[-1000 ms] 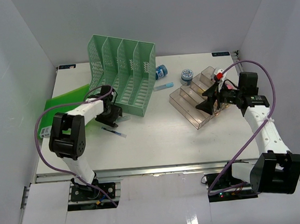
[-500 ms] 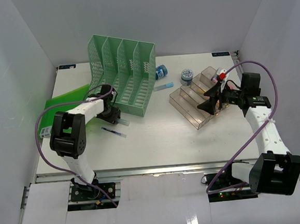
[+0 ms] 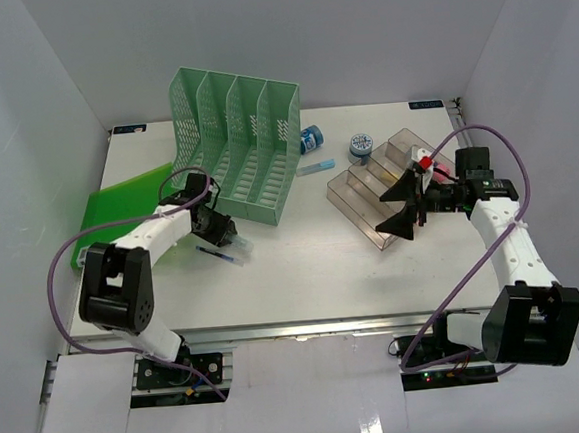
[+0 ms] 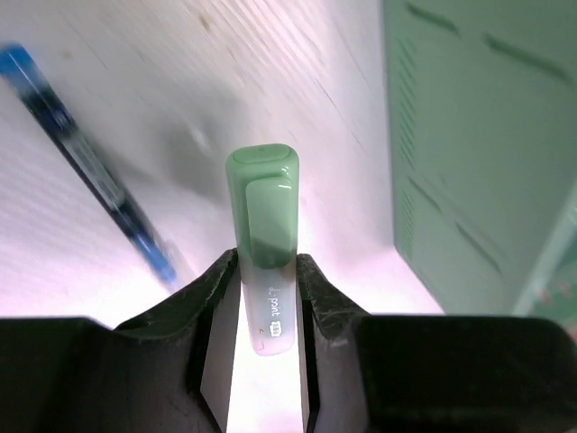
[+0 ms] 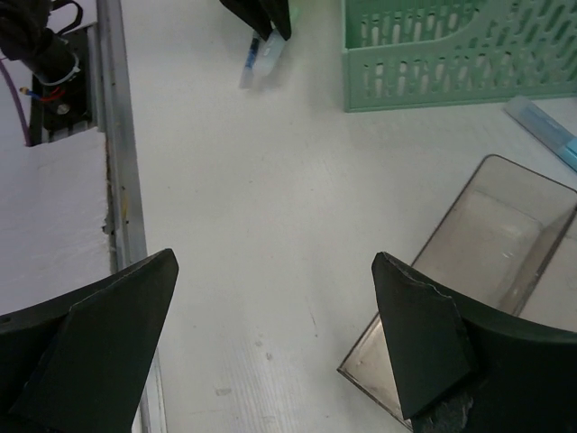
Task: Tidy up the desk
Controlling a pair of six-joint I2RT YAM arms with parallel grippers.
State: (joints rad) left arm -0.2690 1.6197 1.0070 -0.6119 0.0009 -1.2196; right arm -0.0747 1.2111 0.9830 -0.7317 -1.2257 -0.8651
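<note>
Right wrist: open desk (image 5: 270, 171) under pincer (image 5: 275, 262)

One green mesh plastic rack (image 3: 244, 145), one clear tiered tray (image 3: 361, 203), one flat green folder (image 3: 118, 205), two round blue pots (image 3: 310, 138) (image 3: 360, 148) and one dark blue pen (image 3: 219, 252) are sitting out.

Matt white desk (image 3: 313, 265), perforated green plastic file rack (image 3: 250, 154), clear glossy plastic tiered tray (image 3: 361, 203), glossy highlighter (image 4: 263, 225).

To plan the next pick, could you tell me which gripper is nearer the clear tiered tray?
Right. The right gripper hovers over an edge of the tray; the left gripper holds a green highlighter beside the file rack.
</note>
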